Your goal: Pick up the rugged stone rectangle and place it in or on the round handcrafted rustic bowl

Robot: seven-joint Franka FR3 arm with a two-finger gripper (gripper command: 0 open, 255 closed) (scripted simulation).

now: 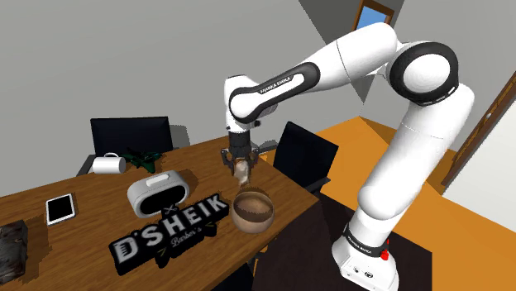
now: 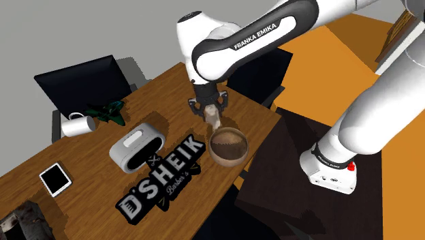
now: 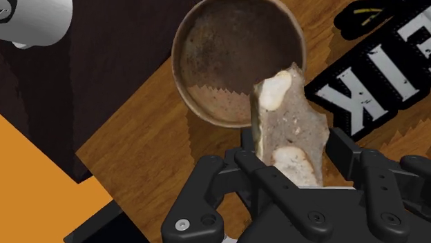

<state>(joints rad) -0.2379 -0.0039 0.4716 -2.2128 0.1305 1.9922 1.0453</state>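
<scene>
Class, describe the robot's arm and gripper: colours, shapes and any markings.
The arm has rounded white links with dark joints. Black FRANKA EMIKA lettering runs along one link. The gripper is all black, with two fingers. A small red dot sits on the white base.

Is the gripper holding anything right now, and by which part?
Yes. The gripper holds the rough stone block, clasped at the end nearest the hand; its free end juts out toward the brown bowl.

Shoulder view low across table (image 1: 91,227), second exterior steeper (overhead), wrist close, all sharing bowl (image 1: 253,218)
</scene>
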